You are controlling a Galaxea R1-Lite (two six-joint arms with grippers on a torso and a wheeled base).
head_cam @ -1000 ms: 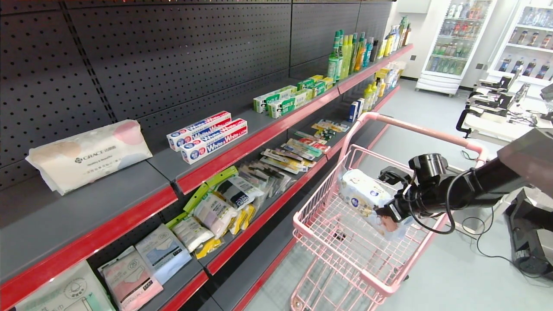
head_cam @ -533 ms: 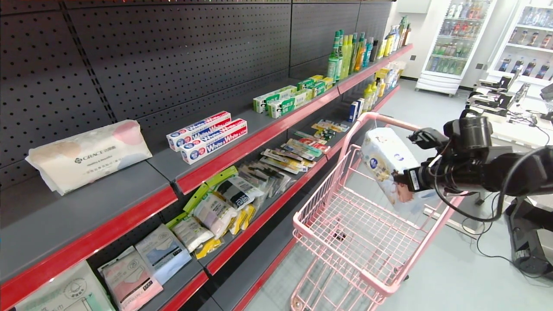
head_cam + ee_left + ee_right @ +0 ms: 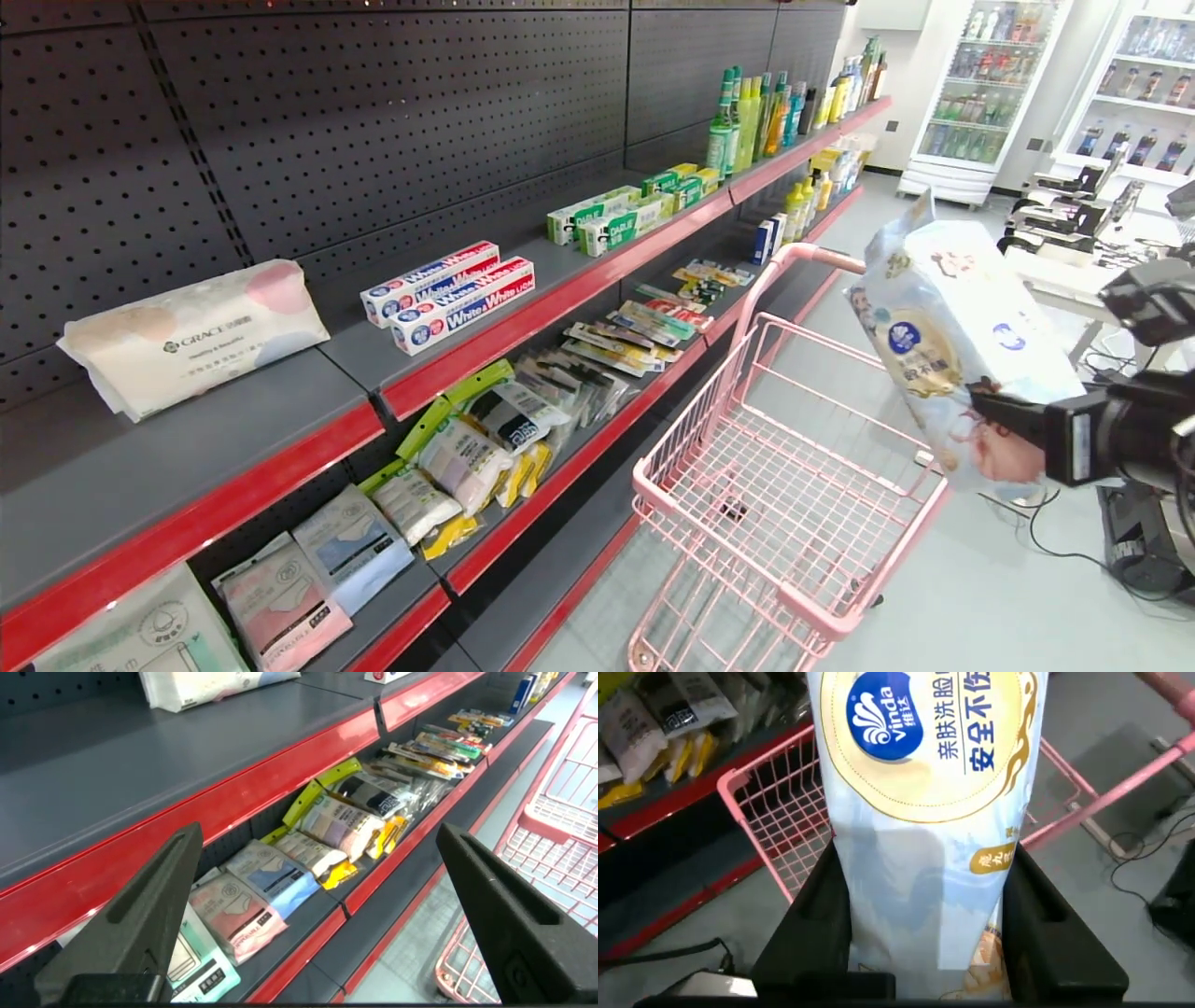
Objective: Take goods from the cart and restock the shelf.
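While the right gripper (image 3: 1004,420) clamps the tall white tissue pack (image 3: 952,308) by its lower end, that end is hard to read: the black fingers (image 3: 822,924) cover both flanks and the bottom edge runs out of the wrist view. The jaws are closed onto the pack, spread just its width. It hangs tilted, high over the pink cart (image 3: 653,485), above the side away from the shelf and clear of the basket. The cart's handle (image 3: 812,254) runs behind the pack and is lost there, and the cart's underframe is cut off low down. On the cart's shelf side, the left gripper (image 3: 318,924) has its jaws spread wide with nothing between them, facing the lower tier's packets (image 3: 308,849). Beside the cart, the shelf's top board (image 3: 187,467) carries a soft tissue bundle (image 3: 191,336), well away from the cart, and toothpaste boxes (image 3: 448,294) nearer it
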